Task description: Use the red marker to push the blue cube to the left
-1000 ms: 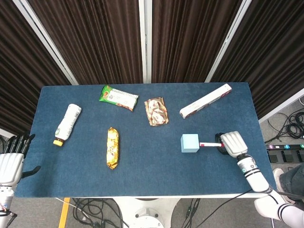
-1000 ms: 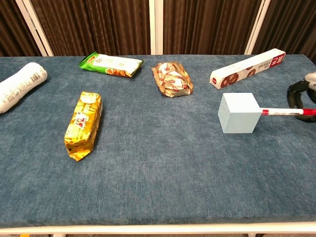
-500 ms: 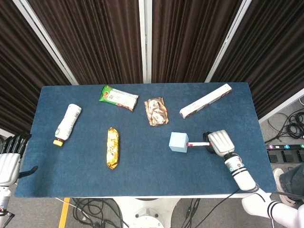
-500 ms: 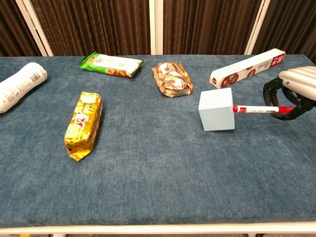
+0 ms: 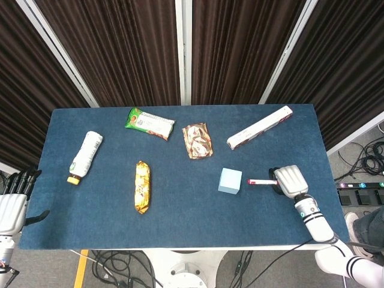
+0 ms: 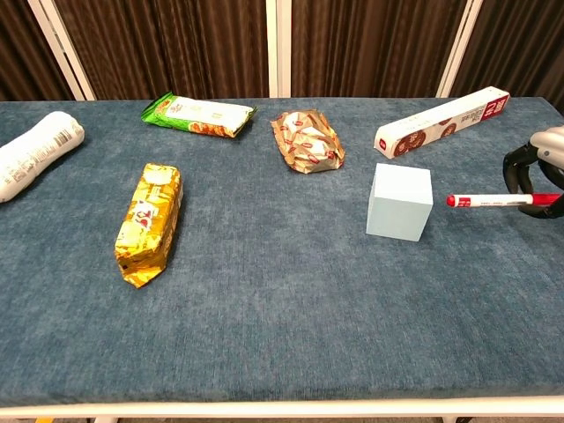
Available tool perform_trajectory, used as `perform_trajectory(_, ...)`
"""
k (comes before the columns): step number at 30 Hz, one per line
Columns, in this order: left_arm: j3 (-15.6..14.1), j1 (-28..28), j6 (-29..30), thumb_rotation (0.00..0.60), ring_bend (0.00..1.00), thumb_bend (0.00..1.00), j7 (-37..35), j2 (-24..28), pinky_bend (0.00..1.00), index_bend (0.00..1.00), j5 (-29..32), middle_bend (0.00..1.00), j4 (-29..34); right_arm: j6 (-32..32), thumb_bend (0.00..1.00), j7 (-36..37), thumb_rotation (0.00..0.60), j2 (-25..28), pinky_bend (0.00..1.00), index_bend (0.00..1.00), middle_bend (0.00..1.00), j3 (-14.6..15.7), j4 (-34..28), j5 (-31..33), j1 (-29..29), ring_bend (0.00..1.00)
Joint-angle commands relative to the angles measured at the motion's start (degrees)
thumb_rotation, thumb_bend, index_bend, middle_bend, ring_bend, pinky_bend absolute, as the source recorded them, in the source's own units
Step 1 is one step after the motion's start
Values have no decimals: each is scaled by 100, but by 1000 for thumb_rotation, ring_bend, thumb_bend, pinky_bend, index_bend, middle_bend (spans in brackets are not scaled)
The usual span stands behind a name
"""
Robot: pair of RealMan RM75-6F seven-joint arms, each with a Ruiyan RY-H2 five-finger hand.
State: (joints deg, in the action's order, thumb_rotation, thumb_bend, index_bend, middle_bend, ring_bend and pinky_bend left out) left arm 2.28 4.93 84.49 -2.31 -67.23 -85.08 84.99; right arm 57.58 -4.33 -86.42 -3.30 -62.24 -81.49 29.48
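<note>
Head view puts the pale blue cube (image 5: 230,180) on the dark blue cloth-covered table (image 5: 180,222), right of centre and below the long white carton with red ends (image 5: 260,127). Just to its right, with a small gap showing in both views, lies the tip of the slim red-and-white marker (image 5: 261,180), which runs level toward the right. The white right hand (image 5: 289,180) grips the marker's far end, its fingers curled around the barrel; the chest view shows only the edge of this hand (image 6: 539,173) at the frame's border. Above and left of the cube sits a crumpled brown-and-silver foil snack packet (image 5: 197,140). Further left lie a green snack packet (image 5: 149,122) near the back edge, a gold foil-wrapped bar (image 5: 141,186) lying lengthwise mid-table, and a white plastic bottle with a yellow cap (image 5: 85,157) on its side. The left hand (image 5: 14,201) hangs off the table's left edge, holding nothing, dark fingers roughly straight and side by side.
</note>
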Motion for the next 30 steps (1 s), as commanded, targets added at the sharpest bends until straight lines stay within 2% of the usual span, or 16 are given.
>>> perform_trajectory(1,-2,-3,-17,600,44,0,-50,12,71,111,16,106,-33,-44,319,-104,600,-71,835,668,641,-28,-29,27,50,736)
perform_trajectory(4,-5,-8,-22,600,44,0,-108,19,71,112,18,106,-66,-142,319,-284,600,-169,835,616,642,-77,-81,108,122,736)
perform_trajectory(8,-4,-18,-20,600,44,0,-194,29,71,112,28,106,-130,-231,319,-574,600,-334,834,697,642,-173,-142,236,227,736)
perform_trajectory(12,10,-22,-49,600,44,0,-298,37,71,112,74,106,-206,-298,319,-862,600,-488,835,696,643,-318,-251,405,351,736)
perform_trajectory(16,13,-22,-61,600,44,0,-329,36,71,112,87,106,-227,-324,319,-950,600,-531,834,649,644,-355,-297,454,392,736)
perform_trajectory(18,13,-26,-72,600,44,0,-369,36,71,112,102,106,-261,-382,321,-1069,600,-614,834,593,645,-414,-375,516,474,735)
perform_trajectory(22,16,-21,-124,600,44,0,-445,29,71,112,136,106,-345,-441,320,-1401,600,-790,835,650,646,-538,-582,687,629,736)
perform_trajectory(23,17,-19,-131,600,44,0,-454,25,71,112,140,106,-354,-438,320,-1464,600,-802,835,622,646,-547,-614,725,636,736)
perform_trajectory(30,12,-8,-144,600,44,0,-499,11,71,112,116,106,-373,-393,323,-1667,600,-645,835,654,645,-488,-668,881,576,735)
